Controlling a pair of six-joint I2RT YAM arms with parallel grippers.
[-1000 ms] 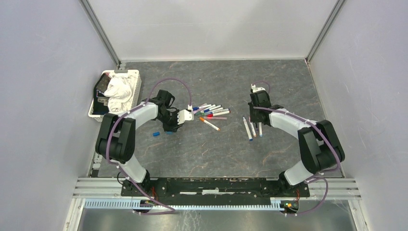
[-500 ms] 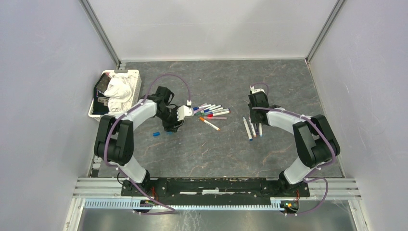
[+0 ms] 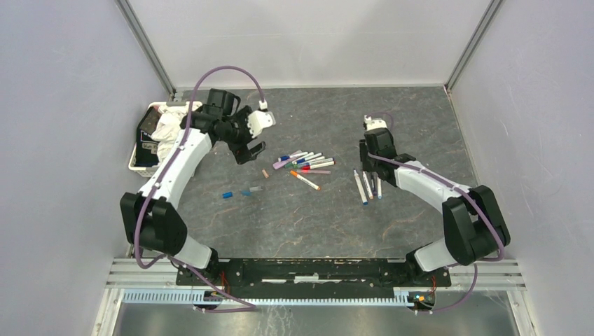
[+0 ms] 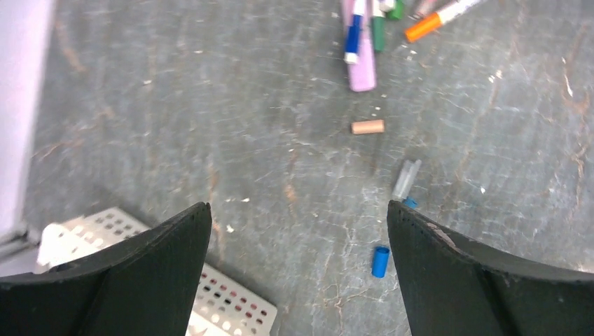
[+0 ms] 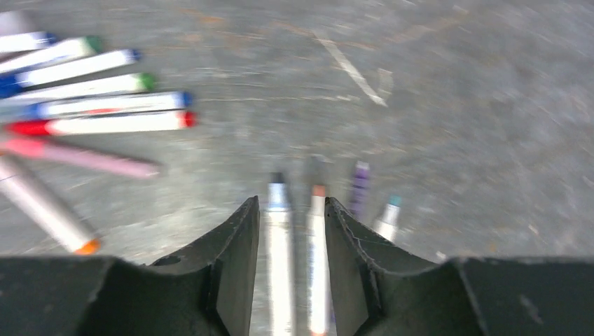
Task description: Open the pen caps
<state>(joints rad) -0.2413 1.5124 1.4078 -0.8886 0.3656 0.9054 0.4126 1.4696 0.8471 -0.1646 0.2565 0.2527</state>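
Observation:
Four loose pen caps lie on the dark table: a blue one (image 3: 227, 194) (image 4: 380, 261), a tan one (image 3: 265, 172) (image 4: 368, 127) and a pale clear one with another blue one against it. Capped pens form a pile (image 3: 306, 161) (image 5: 105, 105). A row of uncapped pens (image 3: 368, 185) (image 5: 319, 238) lies to the right. My left gripper (image 3: 250, 149) (image 4: 298, 206) hangs wide open and empty above the table, left of the pile. Just above that row my right gripper (image 3: 366, 162) (image 5: 292, 203) is partly open, holding nothing, with two of its pens showing in the gap.
A white perforated basket (image 3: 199, 115) (image 4: 231, 308) with a white cloth (image 3: 174, 133) stands at the far left. An orange-tipped pen (image 3: 305, 180) (image 4: 438, 17) lies apart below the pile. Grey walls close in both sides and the back.
My left gripper rose and swung back-left from the pile's left end, opening wide; the tan cap now lies on the table. My right gripper opened over the pen row.

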